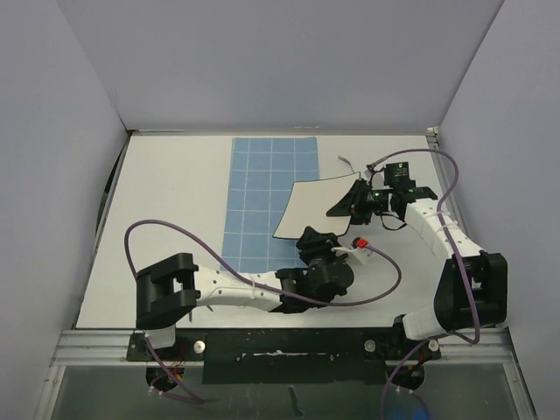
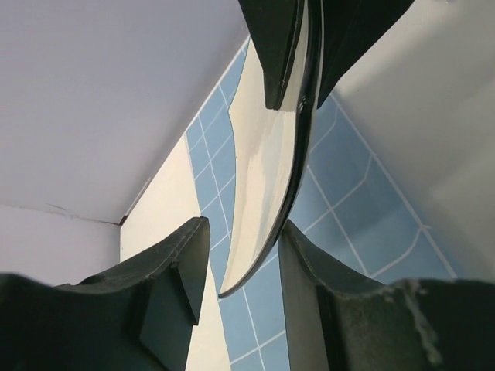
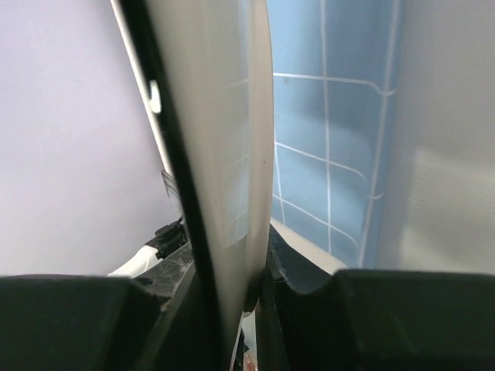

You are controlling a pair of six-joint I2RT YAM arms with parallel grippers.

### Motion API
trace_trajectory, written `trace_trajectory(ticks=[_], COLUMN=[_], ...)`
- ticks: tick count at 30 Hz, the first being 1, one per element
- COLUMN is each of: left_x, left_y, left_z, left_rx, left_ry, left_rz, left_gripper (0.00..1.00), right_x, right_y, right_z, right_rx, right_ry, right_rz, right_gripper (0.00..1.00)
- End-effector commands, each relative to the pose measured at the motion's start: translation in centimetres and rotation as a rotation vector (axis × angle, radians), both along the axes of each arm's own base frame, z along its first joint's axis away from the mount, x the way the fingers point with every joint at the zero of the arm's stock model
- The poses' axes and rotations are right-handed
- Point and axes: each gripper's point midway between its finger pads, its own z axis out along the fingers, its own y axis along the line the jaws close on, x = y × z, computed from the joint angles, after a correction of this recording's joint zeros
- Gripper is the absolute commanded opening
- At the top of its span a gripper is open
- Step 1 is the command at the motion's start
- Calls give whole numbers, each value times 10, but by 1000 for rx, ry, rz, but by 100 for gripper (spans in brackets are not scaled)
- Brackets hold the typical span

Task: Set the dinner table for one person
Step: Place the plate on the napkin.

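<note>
Pale grey-lavender walls box in the dinner table [image 1: 175,201], a big white top that fills the whole floor of the enclosure, with the 2 arm bases bolted along its near edge. Lying on it toward the far middle is a blue cloth mat [image 1: 262,192] with a white grid. A white square plate [image 1: 315,206] with a dark rim overlaps the mat's right edge from above, and it looks tilted rather than flat, though I can't tell if any corner touches the cloth. The right gripper [image 1: 350,203] comes in from the right side and has the plate's right rim. On its own wrist cam the plate [image 3: 224,154] runs edge-on straight down into the right gripper [image 3: 232,309], both fingers pressed tight against it, so that one's clamped. The left gripper [image 1: 313,236] sits at the plate's near corner. From the left wrist cam its jaws straddle the plate [image 2: 267,178], the left gripper [image 2: 244,255] spread wide enough that a sliver of blue mat [image 2: 356,193] shows between one finger and the rim, so it's not pinching. Just past the plate's far corner lies a thin metal utensil [image 1: 346,160], too small to say which kind.
</note>
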Motion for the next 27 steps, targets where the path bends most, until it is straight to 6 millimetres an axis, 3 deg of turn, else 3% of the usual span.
trace_trajectory(ticks=[1,4,5,6,12,21,27], left_x=[-2,-6,-6,-8,-12,-4,5], left_y=[71,100,103,114,124,113,106], left_z=[133,150,158,166,195,240,243], left_rx=[-512,-499,-666,-533,-562,-578,-545], left_ry=[-177,-218,-220,-233,-256,-326,-341], left_rz=[283,325,338,350,327,265,274], left_gripper=[37,38,38,42,52,53,52], right_x=[33,34,35,35,32,37,40], right_y=[-18,-9,-6,-2,27,39,46], right_z=[15,15,12,9,-20,-39,-66], right_rx=[-170,-180,-183,-184,-186,-193,-172], right_ry=[-221,-228,-229,-227,-202,-205,-174], right_rz=[-28,-18,-11,-6,37,75,81], right_gripper=[0,0,0,0,0,0,0])
